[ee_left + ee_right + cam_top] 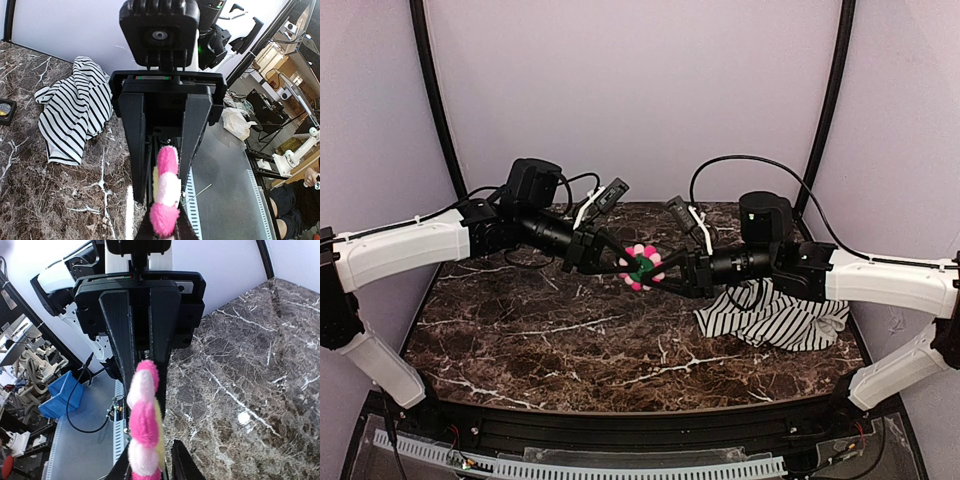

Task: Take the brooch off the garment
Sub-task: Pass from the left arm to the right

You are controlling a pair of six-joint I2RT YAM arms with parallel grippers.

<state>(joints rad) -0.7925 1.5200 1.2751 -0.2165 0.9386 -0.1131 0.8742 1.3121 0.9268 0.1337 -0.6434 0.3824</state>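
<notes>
**Brooch.** The brooch point(641, 266) is held in the air above the worktop point(540, 340), between the two hands where the arms meet. From above it shows its face: pink and white petals around a dark green centre. Both wrist views show it edge-on, as a fuzzy pink and white strip.

**Left hand.** The left hand point(146, 355) comes in from the left of the brooch. Its fingers are pressed close together on the brooch's edge, with only a thin seam between them. It is gripping the brooch.

**Right hand.** The right hand point(665, 272) comes in from the right of the brooch. Its fingers point(134, 150) stand apart, one on each side of the brooch. In the left wrist view a slim dark gap shows beside the petals on each side. Whether either pad touches the brooch cannot be told. The jaws are parted and no grip is confirmed.

**Garment.** The garment point(775, 318) lies crumpled on the worktop, to the right of the brooch and lower, under the right arm. It is well apart from the brooch and neither hand touches it.

**Other.** A small black square piece point(6, 111) lies flat on the worktop, beyond the garment as seen from the brooch. Its contents are too small to make out.
</notes>
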